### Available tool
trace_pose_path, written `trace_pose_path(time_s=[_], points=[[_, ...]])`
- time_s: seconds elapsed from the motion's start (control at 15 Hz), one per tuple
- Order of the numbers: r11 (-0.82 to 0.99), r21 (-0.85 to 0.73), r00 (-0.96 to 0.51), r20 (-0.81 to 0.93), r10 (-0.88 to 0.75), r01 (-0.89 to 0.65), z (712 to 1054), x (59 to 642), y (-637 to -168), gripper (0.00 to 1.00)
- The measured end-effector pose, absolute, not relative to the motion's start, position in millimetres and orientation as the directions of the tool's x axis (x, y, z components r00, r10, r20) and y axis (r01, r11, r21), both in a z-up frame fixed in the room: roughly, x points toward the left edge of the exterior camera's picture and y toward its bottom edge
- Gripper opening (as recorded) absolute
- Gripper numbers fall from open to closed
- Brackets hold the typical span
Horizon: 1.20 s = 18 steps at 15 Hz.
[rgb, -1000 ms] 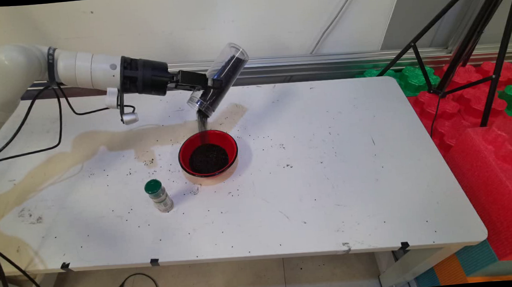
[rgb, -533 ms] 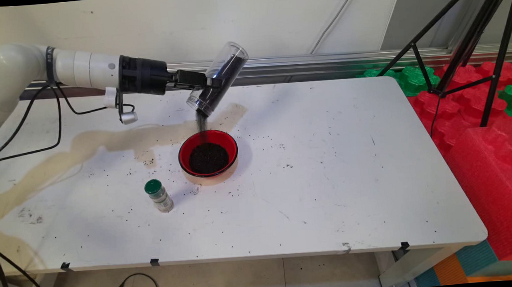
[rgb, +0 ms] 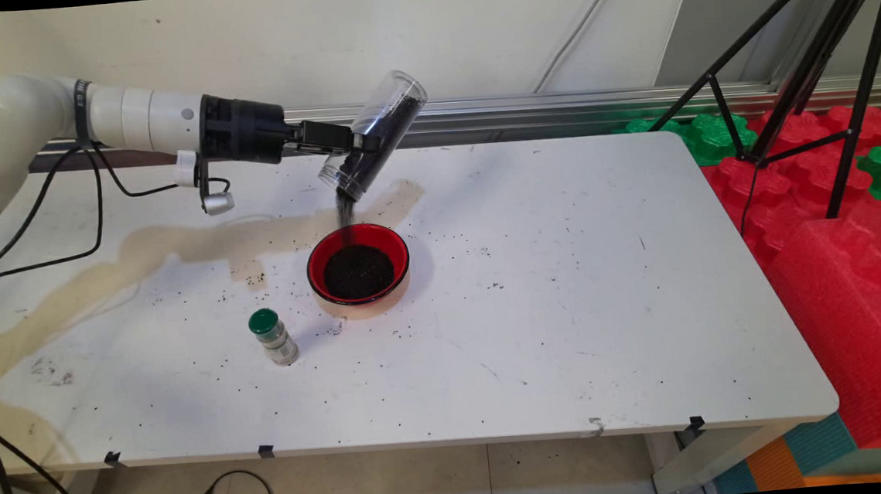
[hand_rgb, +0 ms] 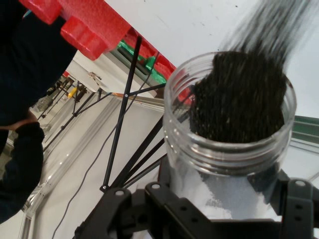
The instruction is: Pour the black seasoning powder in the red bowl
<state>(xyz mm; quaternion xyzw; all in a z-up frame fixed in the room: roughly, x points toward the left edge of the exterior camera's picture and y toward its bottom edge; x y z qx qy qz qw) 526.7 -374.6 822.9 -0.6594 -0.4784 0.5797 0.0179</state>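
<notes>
Clear jar [hand_rgb: 229, 149] w/ dark grains [hand_rgb: 239, 99] streaming from mouth, clamped in black tool [hand_rgb: 219, 209], tripod [hand_rgb: 124, 124] behind

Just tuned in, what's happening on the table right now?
The gripper holds a clear jar tilted mouth-down above the red bowl. Dark grains stream from the jar into the bowl, which already holds a dark pile. A small green-capped bottle stands nearby on the stained white table.
</notes>
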Motion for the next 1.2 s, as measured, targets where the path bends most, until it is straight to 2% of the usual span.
trace_pose_path(time_s=[1.2], points=[[-0.588,-0.548,-0.106,-0.779,0.619,0.596,826.9,524.2,-363.9,0.0]])
